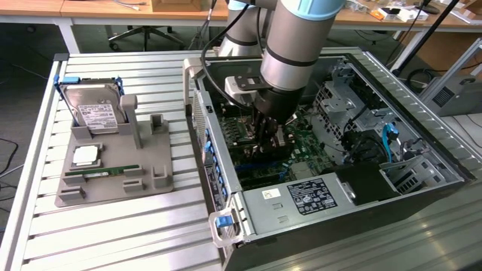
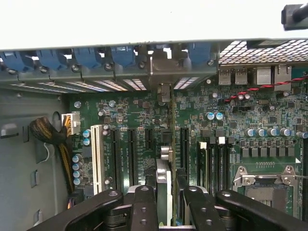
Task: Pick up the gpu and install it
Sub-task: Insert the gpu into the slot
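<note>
My gripper (image 1: pixel 270 144) reaches down inside the open computer case (image 1: pixel 421 141), just above the green motherboard (image 1: pixel 303 148). In the wrist view its black fingers (image 2: pixel 144 204) are shut on the gpu (image 2: pixel 164 180), a thin card seen edge-on. The card runs from between the fingers toward the case's rear wall, where its silver bracket end (image 2: pixel 163 91) sits near the slot openings. It hangs upright over the row of black expansion slots (image 2: pixel 184 144), between two of them. I cannot tell whether its lower edge touches a slot.
A grey holder tray (image 1: pixel 113 169) on the slatted table carries a hard drive (image 1: pixel 96 110), a square chip (image 1: pixel 86 155) and a RAM stick (image 1: pixel 105 170). The power supply (image 1: pixel 305 197), drive cages (image 1: pixel 339 101), blue latches (image 2: pixel 86 55) and a cable bundle (image 2: pixel 50 134) crowd the case.
</note>
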Available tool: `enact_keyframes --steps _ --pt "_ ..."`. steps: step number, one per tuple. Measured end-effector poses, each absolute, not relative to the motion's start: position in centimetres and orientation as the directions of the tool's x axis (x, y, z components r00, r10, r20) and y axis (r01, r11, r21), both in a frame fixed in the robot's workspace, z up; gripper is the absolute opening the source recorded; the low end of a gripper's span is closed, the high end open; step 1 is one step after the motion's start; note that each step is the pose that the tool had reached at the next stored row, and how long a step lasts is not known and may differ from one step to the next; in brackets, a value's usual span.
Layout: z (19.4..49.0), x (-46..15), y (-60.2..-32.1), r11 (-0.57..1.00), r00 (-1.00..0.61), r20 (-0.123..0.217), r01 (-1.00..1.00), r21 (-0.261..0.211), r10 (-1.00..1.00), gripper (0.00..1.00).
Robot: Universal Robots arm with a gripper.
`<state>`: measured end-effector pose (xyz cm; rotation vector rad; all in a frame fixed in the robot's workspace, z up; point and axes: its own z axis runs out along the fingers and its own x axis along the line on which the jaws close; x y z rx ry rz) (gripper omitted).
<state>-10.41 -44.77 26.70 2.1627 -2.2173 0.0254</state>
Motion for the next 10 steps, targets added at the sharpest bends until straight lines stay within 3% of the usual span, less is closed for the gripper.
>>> enact_keyframes --steps 10 --pt "26.5 -10.4 -44.76 0.025 -0.025 0.045 -0.999 0.019 -0.999 0.27"
